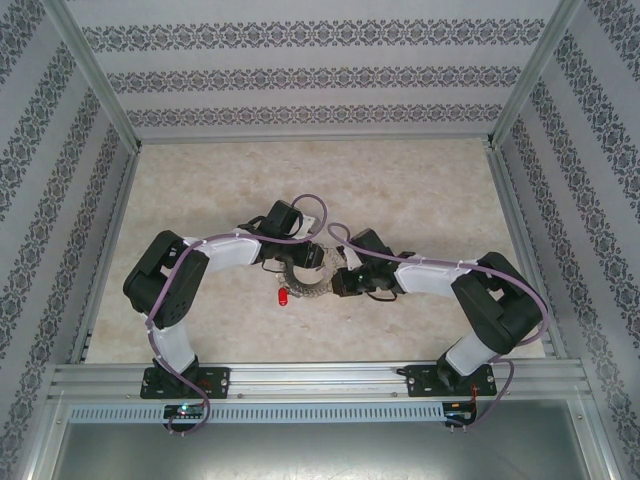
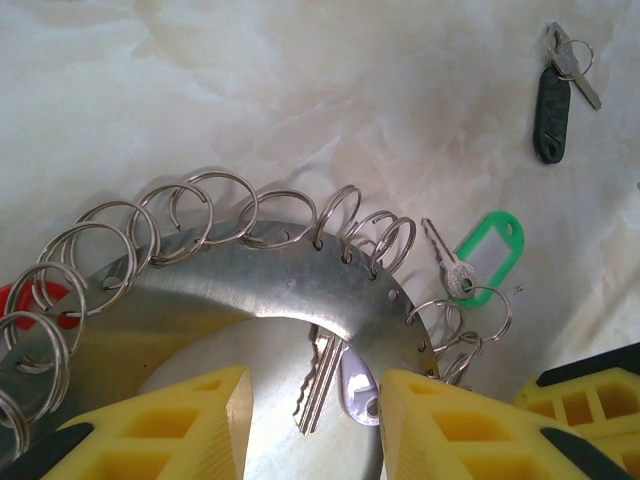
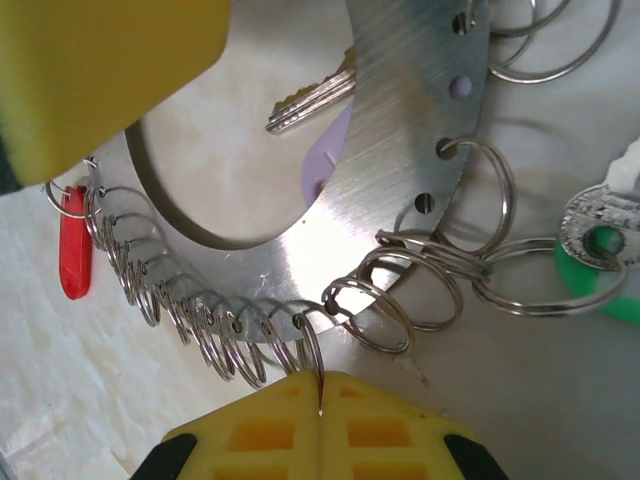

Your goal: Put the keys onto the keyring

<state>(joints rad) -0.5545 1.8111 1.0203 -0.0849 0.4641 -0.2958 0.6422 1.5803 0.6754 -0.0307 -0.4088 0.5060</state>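
The keyring (image 2: 290,285) is a flat grey metal ring fringed with wire loops, lying on the table between both arms (image 1: 305,277). My right gripper (image 3: 320,388) is shut on one wire loop (image 3: 312,350) at the ring's rim. My left gripper (image 2: 315,378) is open, its yellow fingers (image 2: 170,425) set wide apart over the ring's hole. A red-headed key (image 3: 75,243) lies against the loops at the ring's front-left side, also visible at the ring's edge from above (image 1: 283,297).
A silver key blade (image 2: 320,385) and a lilac tag (image 2: 358,388) stick out from under the ring into its hole. A green-tagged key (image 2: 487,245) lies by the loops, and a black-tagged key (image 2: 552,100) lies farther off. Patterned walls enclose the table (image 1: 200,190).
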